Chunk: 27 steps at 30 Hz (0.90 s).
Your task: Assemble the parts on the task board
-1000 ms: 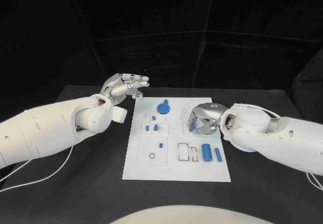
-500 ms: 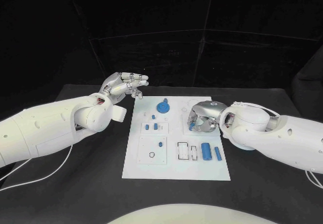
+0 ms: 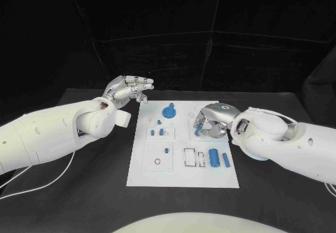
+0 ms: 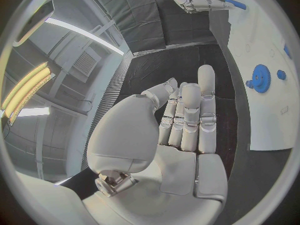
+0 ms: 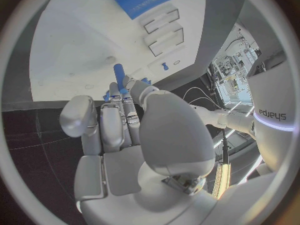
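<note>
Plainly the small blue peg [image 3: 198,129] was the thing in hand: the right hand [image 3: 212,122] pinched it between its fingertips, above the task board [image 3: 183,170] near its far right part, and the right wrist view showed the peg [image 5: 119,76] standing out past the curled fingers [image 5: 115,116] with the board beneath. It looked a light, stiff plastic piece, smooth enough to slip or twist in a fingertip pinch, so a hold near its middle, with the free end left clear to enter a hole, seemed the safer one. Other parts lay on the board: a blue gear [image 3: 169,112] at the far end, two short pins [image 3: 158,132] in the middle left, and two blue cylinders [image 3: 219,158] lying side by side near the right edge, beside empty rectangular slots [image 3: 194,158]. The board was flat, hard and white, lying on the black table [image 3: 77,194], which probably gave little grip to keep it from sliding under a push. The left hand [image 3: 128,88] hovered off the board's far left corner, holding nothing, its fingers together and slightly bent. The surroundings behind the table were dark.
</note>
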Available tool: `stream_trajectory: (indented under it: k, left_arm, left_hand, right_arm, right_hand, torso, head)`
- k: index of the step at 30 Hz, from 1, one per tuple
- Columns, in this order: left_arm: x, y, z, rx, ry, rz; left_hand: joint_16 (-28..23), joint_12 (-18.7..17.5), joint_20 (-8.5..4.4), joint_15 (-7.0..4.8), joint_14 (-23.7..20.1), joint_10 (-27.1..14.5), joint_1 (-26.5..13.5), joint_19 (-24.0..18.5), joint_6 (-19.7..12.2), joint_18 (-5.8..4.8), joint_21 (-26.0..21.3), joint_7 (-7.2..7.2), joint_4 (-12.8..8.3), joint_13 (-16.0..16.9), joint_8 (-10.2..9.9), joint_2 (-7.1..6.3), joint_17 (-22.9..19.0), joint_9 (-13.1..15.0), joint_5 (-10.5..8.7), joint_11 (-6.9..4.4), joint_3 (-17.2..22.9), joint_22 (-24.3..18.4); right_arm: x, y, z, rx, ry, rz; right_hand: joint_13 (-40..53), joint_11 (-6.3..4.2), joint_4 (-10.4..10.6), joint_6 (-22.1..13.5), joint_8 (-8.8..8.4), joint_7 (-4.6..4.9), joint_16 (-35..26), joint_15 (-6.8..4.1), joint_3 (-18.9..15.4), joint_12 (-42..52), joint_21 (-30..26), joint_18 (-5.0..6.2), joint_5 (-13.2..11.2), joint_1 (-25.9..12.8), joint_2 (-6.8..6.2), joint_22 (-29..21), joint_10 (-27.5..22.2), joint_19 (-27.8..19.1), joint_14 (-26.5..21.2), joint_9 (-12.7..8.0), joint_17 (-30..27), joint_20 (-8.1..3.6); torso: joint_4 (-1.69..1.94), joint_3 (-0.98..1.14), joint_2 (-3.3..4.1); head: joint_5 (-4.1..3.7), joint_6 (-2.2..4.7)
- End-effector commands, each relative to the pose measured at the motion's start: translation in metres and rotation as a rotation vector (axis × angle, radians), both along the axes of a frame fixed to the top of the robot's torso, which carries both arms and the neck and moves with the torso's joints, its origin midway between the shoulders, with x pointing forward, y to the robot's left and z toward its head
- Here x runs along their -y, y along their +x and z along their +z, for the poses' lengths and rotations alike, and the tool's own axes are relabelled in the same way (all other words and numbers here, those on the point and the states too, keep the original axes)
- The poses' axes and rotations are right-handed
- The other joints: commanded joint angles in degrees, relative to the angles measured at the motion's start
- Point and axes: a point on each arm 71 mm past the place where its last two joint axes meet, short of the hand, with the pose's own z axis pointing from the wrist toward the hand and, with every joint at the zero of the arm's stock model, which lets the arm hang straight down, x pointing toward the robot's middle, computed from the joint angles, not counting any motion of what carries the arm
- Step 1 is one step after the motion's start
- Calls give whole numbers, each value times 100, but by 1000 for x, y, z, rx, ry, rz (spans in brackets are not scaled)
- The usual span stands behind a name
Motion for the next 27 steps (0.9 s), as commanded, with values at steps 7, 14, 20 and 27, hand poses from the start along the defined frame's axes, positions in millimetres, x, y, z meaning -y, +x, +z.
stream_trajectory:
  k: [7, 14, 20, 27]
  left_arm:
    - [-1, 0, 2, 4, -8, -5]
    - [0, 1, 1, 5, -8, -6]
    - [3, 2, 1, 6, -11, -11]
    - [3, 2, 1, 3, -10, -13]
  left_hand:
    - [-5, 30, 1, 1, -12, -52, 25, -33, -42, 74, -36, -16, -26, 7, 19, -5, 18, -3, 37, -8, -5, -7]
    - [-10, 32, 1, 1, -15, -54, 25, -32, -43, 75, -36, -16, -26, 7, 20, -5, 7, -3, 38, -9, -5, -7]
    - [-10, 32, 1, 1, -15, -54, 25, -32, -43, 75, -36, -16, -26, 7, 20, -5, 7, -3, 38, -9, -5, -7]
    - [-10, 32, 1, 1, -15, -54, 25, -32, -43, 75, -36, -16, -26, 7, 20, -5, 7, -3, 38, -9, -5, -7]
  right_arm:
    - [-16, -22, 20, 4, 156, 58]
    - [-54, -33, 23, -4, 187, 179]
    - [-88, -44, 15, -8, 178, 295]
    - [-109, -54, -7, -46, 156, 364]
  right_hand:
    - [2, -17, -25, 29, 9, 7, 39, -43, 65, -50, 22, 21, 70, -19, -21, 8, 65, 19, 236, -17, -1, -13]
    - [-2, -9, -41, 18, -6, 16, 37, -39, 105, -85, 15, 24, 107, -33, -40, -7, 55, 12, 233, -24, -11, -14]
    - [-4, -2, -56, 12, -16, 23, 36, -35, 129, -110, 11, 25, 152, -48, -59, -14, 52, 7, 230, -29, -18, -13]
    - [-4, 2, -66, 9, -23, 27, 37, -32, 142, -127, 11, 25, 186, -56, -68, -14, 49, 4, 228, -31, -20, -12]
  torso:
    - [9, -7, -14]
    - [24, -2, -2]
    - [9, -4, 4]
    - [11, -2, -4]
  head:
    - [11, 10]
    - [70, -13]
    - [143, -47]
    - [221, -99]
